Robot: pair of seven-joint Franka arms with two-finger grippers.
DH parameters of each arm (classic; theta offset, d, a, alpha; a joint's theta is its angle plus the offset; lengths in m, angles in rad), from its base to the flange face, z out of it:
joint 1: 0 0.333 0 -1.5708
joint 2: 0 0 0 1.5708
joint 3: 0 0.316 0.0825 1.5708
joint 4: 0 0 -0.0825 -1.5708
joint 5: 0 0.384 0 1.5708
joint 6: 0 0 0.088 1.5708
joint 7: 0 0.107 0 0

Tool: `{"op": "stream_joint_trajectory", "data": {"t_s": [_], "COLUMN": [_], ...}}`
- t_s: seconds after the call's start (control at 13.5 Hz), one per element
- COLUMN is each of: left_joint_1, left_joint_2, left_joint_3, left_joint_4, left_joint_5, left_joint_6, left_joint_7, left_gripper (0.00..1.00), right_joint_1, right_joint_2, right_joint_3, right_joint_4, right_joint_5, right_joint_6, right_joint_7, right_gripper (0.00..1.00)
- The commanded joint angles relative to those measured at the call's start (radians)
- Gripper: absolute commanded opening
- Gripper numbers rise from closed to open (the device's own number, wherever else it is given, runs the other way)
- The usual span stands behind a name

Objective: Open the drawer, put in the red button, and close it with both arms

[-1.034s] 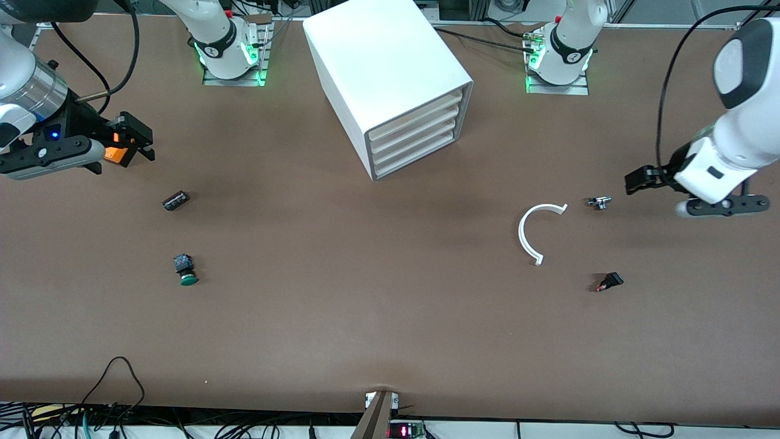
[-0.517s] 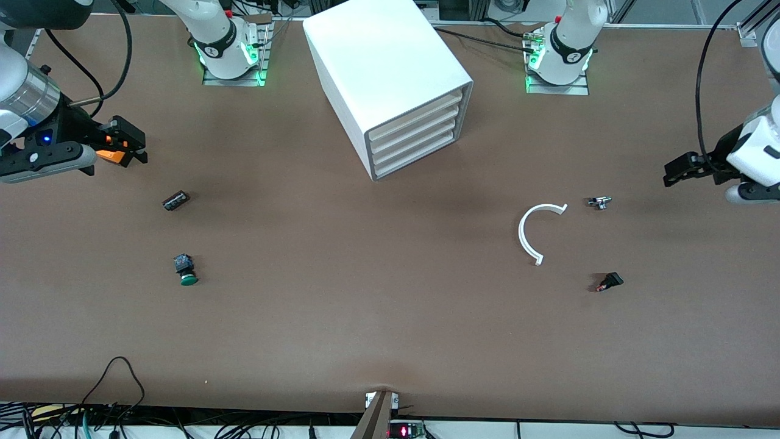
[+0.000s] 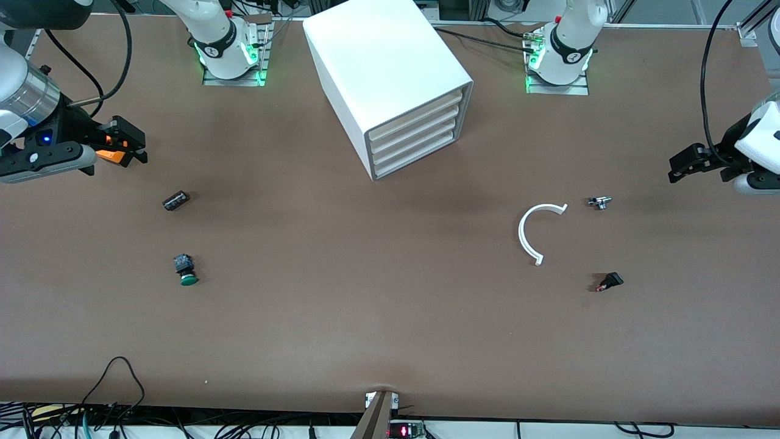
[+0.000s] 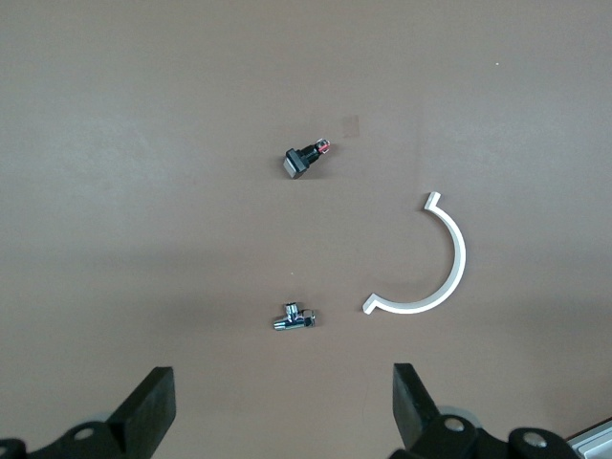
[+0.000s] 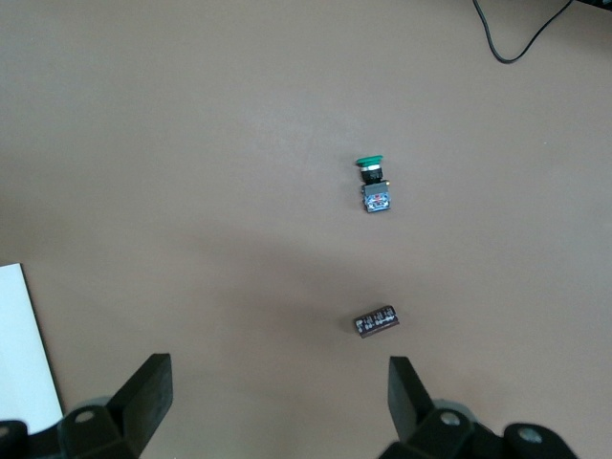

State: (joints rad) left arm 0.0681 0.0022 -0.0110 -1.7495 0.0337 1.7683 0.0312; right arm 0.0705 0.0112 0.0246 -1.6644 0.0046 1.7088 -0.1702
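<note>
You have every step still ahead: all drawers of the white drawer unit (image 3: 390,85) look shut, and the red button (image 3: 609,281) lies on the worktop (image 3: 365,317) toward the left arm's end, nearer the front camera than the white curved piece (image 3: 531,231). Your left end effector (image 3: 685,164) and right end effector (image 3: 125,146) hang with fingers apart, holding nothing, each over its own end.

Green-capped button (image 5: 374,184) near dark cylinder (image 5: 375,321) on table (image 5: 191,143).
</note>
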Motion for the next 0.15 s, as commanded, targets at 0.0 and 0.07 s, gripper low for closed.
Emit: {"op": "stream_joint_trajectory", "data": {"t_s": [0.0,0.07], "left_joint_1": [-0.016,-0.017], "left_joint_2": [-0.014,-0.016], "left_joint_3": [0.016,0.016], "left_joint_4": [0.004,0.004], "left_joint_5": [-0.006,-0.006], "left_joint_6": [0.000,0.000], "left_joint_7": [0.038,0.036], "left_gripper": [1.00,1.00], "right_joint_1": [-0.008,-0.008], "right_joint_2": [0.006,0.006], "right_joint_3": [0.006,0.008], "right_joint_4": [0.017,0.017], "right_joint_5": [-0.012,-0.012], "right_joint_6": [-0.018,-0.018], "right_joint_7": [-0.009,-0.009], "right_gripper": [1.00,1.00]}}
